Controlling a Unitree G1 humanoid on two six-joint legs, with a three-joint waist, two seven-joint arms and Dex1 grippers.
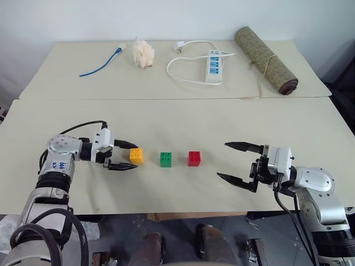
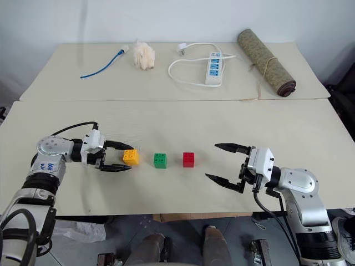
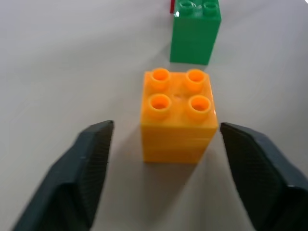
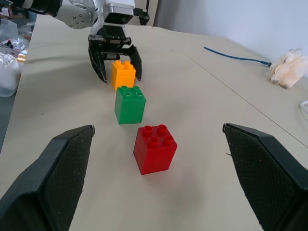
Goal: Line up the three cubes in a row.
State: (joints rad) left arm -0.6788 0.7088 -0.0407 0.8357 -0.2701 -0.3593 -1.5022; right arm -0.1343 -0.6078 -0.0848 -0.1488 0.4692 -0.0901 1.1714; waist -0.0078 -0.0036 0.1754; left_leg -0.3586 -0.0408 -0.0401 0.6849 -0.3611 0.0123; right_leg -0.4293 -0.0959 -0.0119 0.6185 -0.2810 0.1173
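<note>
Two tables (image 1: 166, 119) are standing edge to edge, the far one carrying one rolled mat (image 1: 265, 59) near its right corner, one white power strip (image 1: 213, 65) with its cable looping beside it, one blue cable (image 1: 102, 65) toward the left edge, and one pale crumpled wad (image 1: 143, 54) between them.

Two grippers are reaching in over the near table. The right gripper (image 1: 239, 163) is hovering near the right edge, its fingers spread wide with nothing between them, pointing toward the cubes but well apart from them. The left gripper (image 1: 124, 155) is sitting near the left edge, its fingers parted on either side of the yellow-orange cube (image 1: 136, 155), with a gap showing on both sides in the left wrist view, so it is not clamping the block.

Three cubes are standing upright on the near table, studs up, in one row running parallel to the front edge: yellow-orange at the left, green cube (image 1: 165, 159) in the middle, red cube (image 1: 194, 158) at the right, nearest the right gripper.
</note>
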